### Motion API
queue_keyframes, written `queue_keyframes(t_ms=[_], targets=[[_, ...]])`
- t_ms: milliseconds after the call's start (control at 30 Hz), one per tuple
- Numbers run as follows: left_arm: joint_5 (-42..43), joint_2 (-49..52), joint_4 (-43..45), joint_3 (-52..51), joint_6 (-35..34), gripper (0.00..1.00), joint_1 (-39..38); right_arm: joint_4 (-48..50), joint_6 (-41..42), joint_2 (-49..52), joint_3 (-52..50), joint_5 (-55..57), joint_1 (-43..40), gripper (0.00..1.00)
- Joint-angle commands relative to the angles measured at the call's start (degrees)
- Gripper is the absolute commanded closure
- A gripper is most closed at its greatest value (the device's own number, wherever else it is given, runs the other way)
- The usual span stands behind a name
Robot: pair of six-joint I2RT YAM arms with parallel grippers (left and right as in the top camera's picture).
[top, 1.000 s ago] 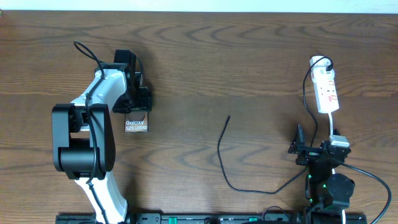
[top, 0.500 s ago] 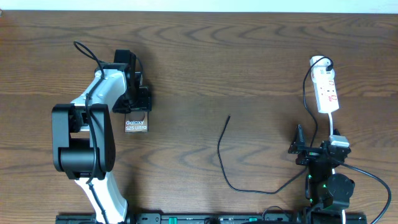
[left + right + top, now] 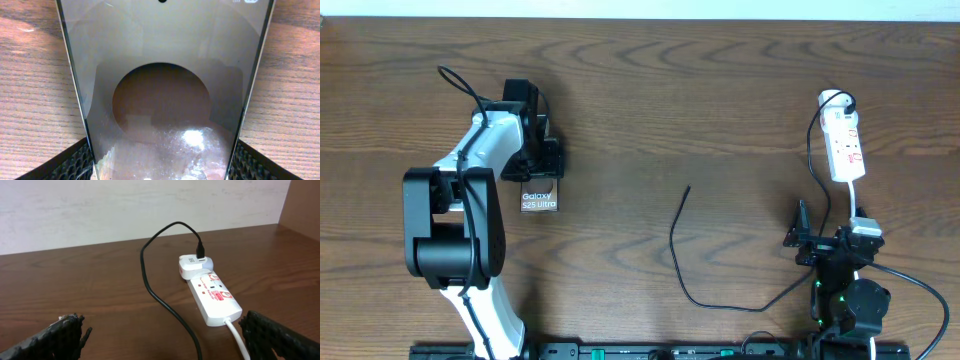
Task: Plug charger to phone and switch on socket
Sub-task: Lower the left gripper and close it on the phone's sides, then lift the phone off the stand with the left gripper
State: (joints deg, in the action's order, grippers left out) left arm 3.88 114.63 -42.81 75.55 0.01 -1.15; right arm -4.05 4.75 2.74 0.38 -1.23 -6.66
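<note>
The phone [image 3: 540, 199], dark with white "Galaxy S25 Ultra" lettering, lies on the left of the table. My left gripper [image 3: 542, 172] is shut on its middle. In the left wrist view the phone [image 3: 162, 75] fills the frame, and the fingers [image 3: 70, 162] press on both its edges. The charger cable [image 3: 676, 245] curves across the middle, and its plug tip [image 3: 688, 188] lies free on the wood. The socket [image 3: 846, 148] lies at the far right with a white adapter at its top. My right gripper [image 3: 828, 243] is open and empty, below the socket [image 3: 215, 297].
The black cable [image 3: 150, 280] runs from the white adapter [image 3: 192, 265] past my right gripper toward the table's front. The strip's white cord [image 3: 237, 335] leads toward the right arm's base. A pale wall stands behind the table.
</note>
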Motion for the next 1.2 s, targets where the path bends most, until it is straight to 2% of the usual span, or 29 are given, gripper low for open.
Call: queue_keyframes(t_ms=[0,667,933,1167], targets=[[-0.94,-2.36,0.07,0.28,0.17,0.92,0.09,-0.26,-0.76,-0.17,-0.07,0.46,0.33,0.01],[-0.92,-2.78,-2.16,3.34,0.15,0.92,0.09,-0.24,-0.76,-0.17,-0.07,0.46,0.33,0.01],[-0.87,-5.95,-3.26,3.61,0.13,0.93,0.09,-0.24,-0.76,-0.17,-0.07,0.46,0.33,0.01],[5.46,-11.93,-3.32,3.89,-0.33,0.92,0.09,-0.24,-0.76,-0.17,-0.07,0.46,0.33,0.01]])
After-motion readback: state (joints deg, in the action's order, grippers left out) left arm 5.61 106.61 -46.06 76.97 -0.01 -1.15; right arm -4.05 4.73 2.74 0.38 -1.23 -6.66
